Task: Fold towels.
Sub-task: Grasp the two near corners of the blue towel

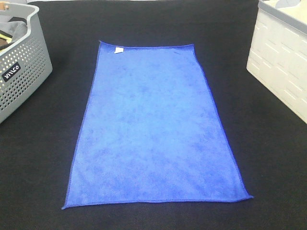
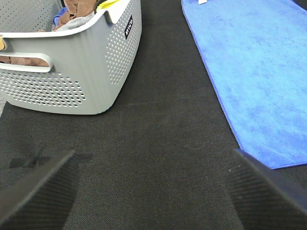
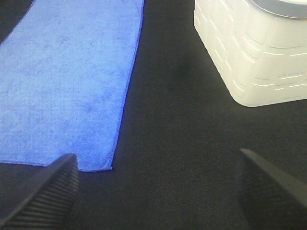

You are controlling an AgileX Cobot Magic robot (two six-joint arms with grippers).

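1. Left gripper (image 2: 153, 191): jaws spread wide, nothing between them, over bare black table cover (image 1: 43, 158). The towel's near corner lies just beside one ribbed finger (image 2: 261, 187).
2. Right gripper (image 3: 158, 187): jaws likewise wide apart and empty, over bare cover. The towel's other near corner lies close to one finger (image 3: 53, 184).
3. Royal-blue microfibre towel (image 1: 156, 124): spread flat and unfolded at the centre of the table, long sides running away from the robot. Hems straight, and the near corners flare slightly outward.
4. Open room: a strip of bare cover runs along each long edge, and the towel sits apart from both containers.
5. Grey perforated basket (image 1: 24, 81): at the far left.
6. White crate (image 1: 283, 72): at the far right.
7. Exterior high view only: the towel's full outline; a white tag (image 1: 118, 50) at its far left corner also shows in the left wrist view.
8. Left wrist view only: brown cloth (image 2: 76, 9) inside the basket, and black tape (image 2: 29, 160) on the cover.
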